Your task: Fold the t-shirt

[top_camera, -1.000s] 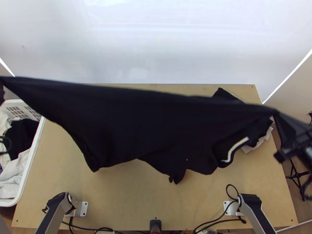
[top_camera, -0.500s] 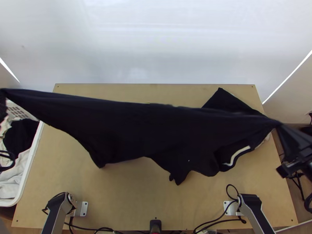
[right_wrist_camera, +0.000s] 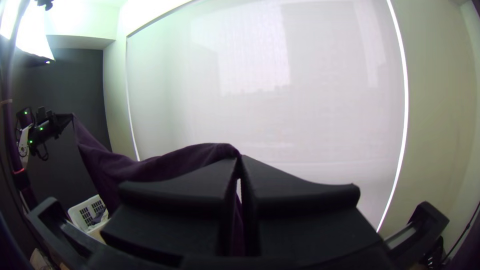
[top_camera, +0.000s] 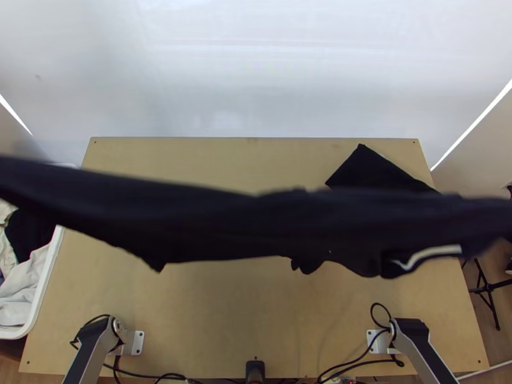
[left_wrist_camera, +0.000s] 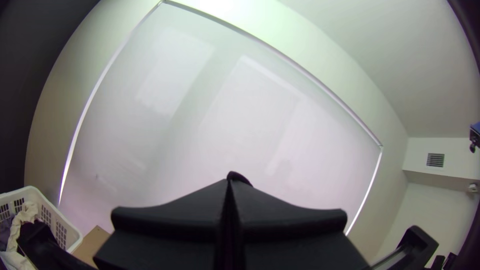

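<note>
The black t-shirt [top_camera: 224, 224] hangs stretched across and above the table, sagging in the middle, with both ends running past the top view's side edges. In the left wrist view, my left gripper [left_wrist_camera: 229, 182] is shut on the shirt [left_wrist_camera: 240, 177], a bit of which pokes out at the fingertips. My right gripper [right_wrist_camera: 240, 158] is shut on another part of the shirt [right_wrist_camera: 165, 162]; from there the cloth runs up to the left gripper [right_wrist_camera: 67, 119], farther off. A white strip shows near the shirt's right lower edge.
Dark cloth [top_camera: 368, 168] lies at the table's back right; I cannot tell whether it belongs to the shirt. A white basket [top_camera: 48, 281] with mixed clothes stands at the left. Cables [top_camera: 358, 363] run along the table's near edge.
The shirt's ends have moved outward past the top view's edges, and its span looks wider. Its lower middle edge has moved up the picture, while the right gripper has left the top view.
</note>
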